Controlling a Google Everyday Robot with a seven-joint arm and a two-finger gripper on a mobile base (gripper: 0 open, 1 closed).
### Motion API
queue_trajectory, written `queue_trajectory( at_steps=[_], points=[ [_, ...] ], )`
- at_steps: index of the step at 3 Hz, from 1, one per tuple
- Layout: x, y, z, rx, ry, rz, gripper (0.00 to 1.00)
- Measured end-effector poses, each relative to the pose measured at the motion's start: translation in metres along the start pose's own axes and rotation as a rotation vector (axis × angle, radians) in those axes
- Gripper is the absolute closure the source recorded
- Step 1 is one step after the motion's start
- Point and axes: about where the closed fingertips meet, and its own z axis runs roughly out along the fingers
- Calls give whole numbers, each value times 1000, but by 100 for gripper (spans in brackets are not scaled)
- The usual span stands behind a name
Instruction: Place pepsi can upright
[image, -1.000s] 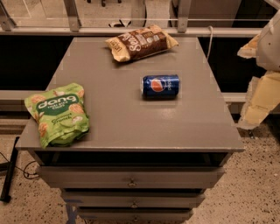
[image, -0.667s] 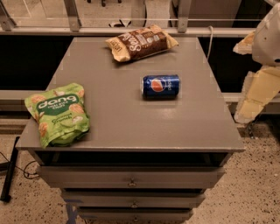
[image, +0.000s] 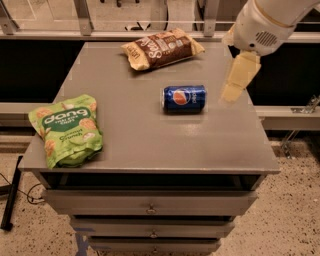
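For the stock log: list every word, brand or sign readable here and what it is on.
"dang": white letters on the green snack pouch, front left of the grey table.
Round red-white-blue Pepsi logo, with the word "pepsi" beside it: small dark-blue metal can, lying on its side.
Brown snack bag: lettering too blurred to read.
Cream robot hand, right of the can: no text.

I see warm, rather dim light falling from above: the grey table (image: 150, 135) carries a faint sheen in front of the pepsi can (image: 184, 98), which throws only a thin soft shadow at its base. The gripper (image: 237, 80), over the table's right edge, is lit bright cream-yellow. The recess under the tabletop goes nearly black.
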Motion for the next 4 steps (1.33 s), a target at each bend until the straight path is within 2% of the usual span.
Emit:
queue_trajectory(
  at_steps=[1, 2, 3, 4],
  points=[
    [-37, -12, 31, -18, -62, -7, 0],
    [-66, -15, 67, -39, -87, -4, 0],
    [-80, -12, 100, -51, -73, -8, 0],
    [-82, -10, 133, -58, -33, -18, 0]
  ],
)
